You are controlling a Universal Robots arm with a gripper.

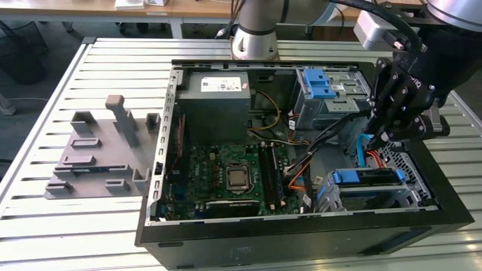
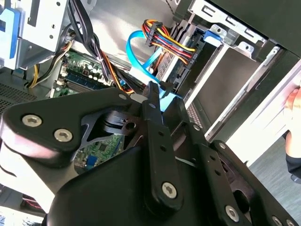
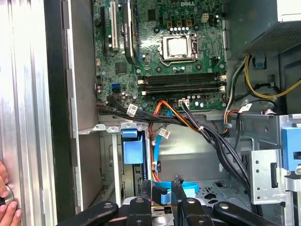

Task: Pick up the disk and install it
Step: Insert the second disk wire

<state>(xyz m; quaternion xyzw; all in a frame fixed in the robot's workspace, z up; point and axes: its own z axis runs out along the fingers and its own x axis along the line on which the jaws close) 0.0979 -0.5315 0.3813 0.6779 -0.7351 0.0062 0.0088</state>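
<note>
Seemingly tool (image 3: 162,186) hovers above blue cable (image 3: 181,189) inside case (image 1: 301,237); disk hidden.

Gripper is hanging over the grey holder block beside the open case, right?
Not quite. In the exterior view the gripper hangs over the open case itself, toward the exterior view's right. The grey holder block lies beside the case, on the exterior view's left.

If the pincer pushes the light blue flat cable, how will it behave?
Probably floppy: the blue cable curves in a loose loop, so it should bend aside. Likely light, being thin and flat.
</note>
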